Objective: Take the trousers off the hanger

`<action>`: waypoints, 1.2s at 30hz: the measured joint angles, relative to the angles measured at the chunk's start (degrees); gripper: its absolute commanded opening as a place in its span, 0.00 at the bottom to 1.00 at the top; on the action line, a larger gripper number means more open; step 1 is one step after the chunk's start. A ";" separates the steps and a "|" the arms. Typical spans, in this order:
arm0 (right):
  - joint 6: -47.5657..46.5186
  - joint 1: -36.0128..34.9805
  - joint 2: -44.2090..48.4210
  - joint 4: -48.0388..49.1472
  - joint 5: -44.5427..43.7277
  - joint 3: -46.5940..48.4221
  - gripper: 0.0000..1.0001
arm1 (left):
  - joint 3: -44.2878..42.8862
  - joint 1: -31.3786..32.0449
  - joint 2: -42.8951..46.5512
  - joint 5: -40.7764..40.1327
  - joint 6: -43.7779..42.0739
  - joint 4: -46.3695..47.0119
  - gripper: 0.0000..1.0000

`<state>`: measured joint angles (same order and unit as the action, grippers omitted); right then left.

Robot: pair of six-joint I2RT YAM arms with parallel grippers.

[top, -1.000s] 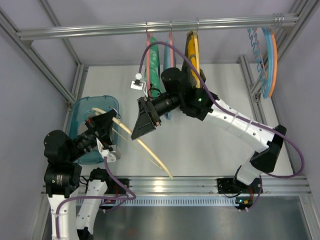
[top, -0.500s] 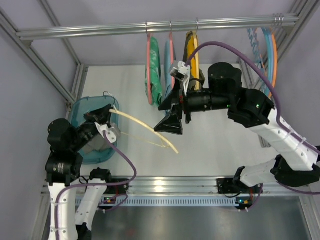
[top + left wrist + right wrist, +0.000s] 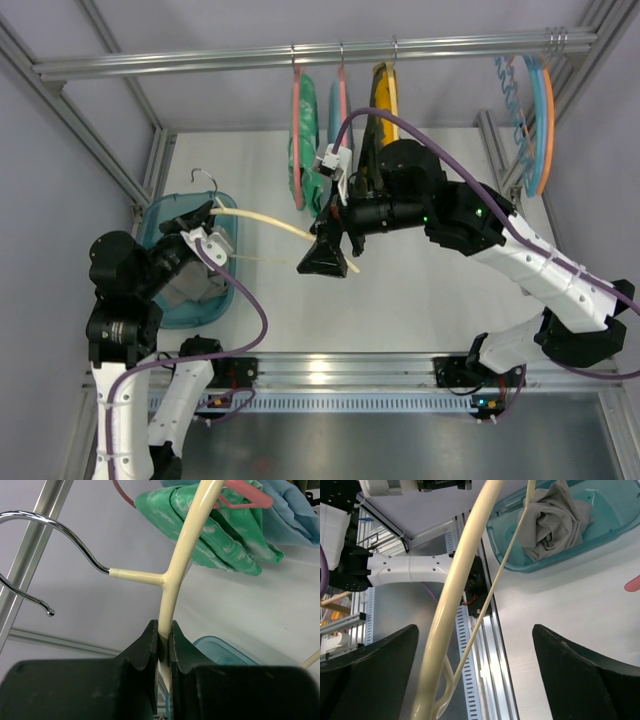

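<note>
The cream hanger is bare and held out over the table, with its metal hook at the left end. My left gripper is shut on its shoulder bar just beside the hook's stem, and the left wrist view shows the jaws pressed on the cream rod. My right gripper is open at the hanger's far end. In the right wrist view the hoop passes between its spread fingers without touching them. The grey trousers lie crumpled in the teal bin, off the hanger.
A rail at the back carries pink hangers with a green garment, a blue garment and a yellow-and-black garment. Orange and blue hangers hang at the far right. The frame's posts stand at both sides.
The hanger's far end swung from the near table edge up toward the middle. My right gripper pulled back, then moved left around that end. My left gripper kept its hold.
</note>
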<state>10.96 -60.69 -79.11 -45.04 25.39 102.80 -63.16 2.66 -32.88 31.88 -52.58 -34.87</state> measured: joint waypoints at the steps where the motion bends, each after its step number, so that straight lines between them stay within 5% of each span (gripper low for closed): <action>1: 0.15 -0.02 -0.37 0.00 -0.13 0.00 0.84 | 0.00 0.00 0.02 -0.07 -0.04 0.00 0.00; 4: 1.20 -0.02 -1.29 0.00 -0.04 0.00 0.50 | 0.00 0.02 0.42 -0.24 -0.48 -0.02 0.00; 5: 1.40 -0.07 -1.44 -0.02 0.07 0.02 0.27 | 0.00 0.02 0.68 -0.52 -0.92 -0.04 0.00; 8: 1.62 -0.31 -1.55 -0.28 0.50 0.28 0.00 | 0.00 -0.26 1.22 -1.92 -2.01 -0.26 0.00; 13: 1.01 -0.33 -1.64 -1.09 -0.76 0.79 0.00 | 0.00 -0.31 1.55 -2.03 -1.97 -0.55 0.03; 17: 0.46 0.39 -1.64 -1.51 0.13 1.36 0.00 | -1.42 -0.37 0.98 -0.92 0.26 -0.98 0.45; 23: 2.36 7.32 -1.33 -0.90 5.86 1.27 0.00 | -8.41 -0.26 -1.57 5.62 10.29 -0.70 0.81; 30: 3.63 14.91 2.71 0.68 9.25 -0.17 0.00 | -14.86 -0.24 -5.05 9.46 29.92 4.96 0.98; 36: 3.78 22.05 10.43 2.23 12.94 -1.70 0.00 | -17.38 -0.24 -6.47 6.88 49.03 13.14 0.98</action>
<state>14.74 -38.63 -68.69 -42.81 38.33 101.10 -80.53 2.42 -39.35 38.76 -3.55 -21.74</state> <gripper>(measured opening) 0.156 0.982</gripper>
